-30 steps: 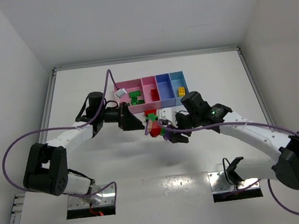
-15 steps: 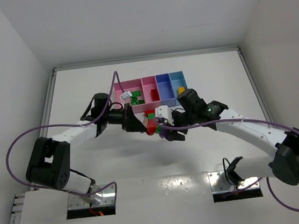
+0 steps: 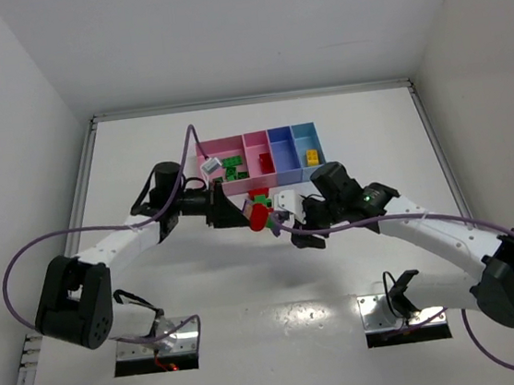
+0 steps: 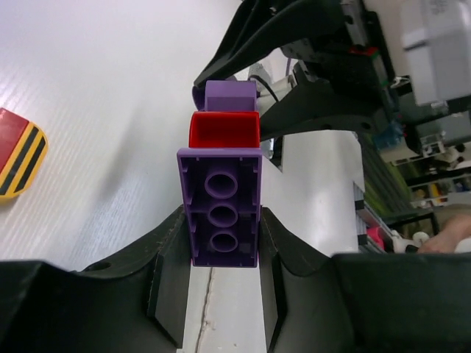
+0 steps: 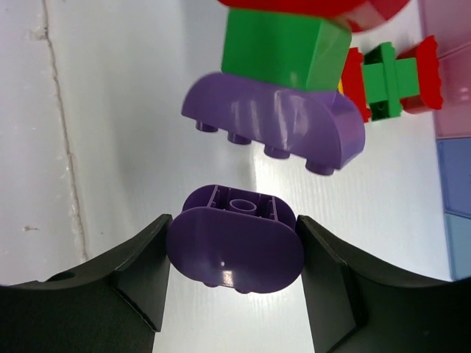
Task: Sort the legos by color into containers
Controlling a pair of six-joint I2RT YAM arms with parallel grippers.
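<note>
White walls enclosed a white table (image 3: 142, 159). Just in front of the row of pink, purple-blue and light blue plastic bins (image 3: 280, 145), the left gripper (image 3: 247, 215) clamped a stacked clump of purple, red and green plastic bricks (image 4: 221, 213). The right gripper (image 3: 289, 231) pinched a rounded purple plastic brick (image 5: 234, 254), just apart from the clump.

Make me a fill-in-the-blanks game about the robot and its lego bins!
1. The right gripper is shut on a rounded ___ brick.
2. The light blue bin holds a ___ lego.
3. The wide pink bin holds ___ legos.
Missing words: purple, yellow, green.
</note>
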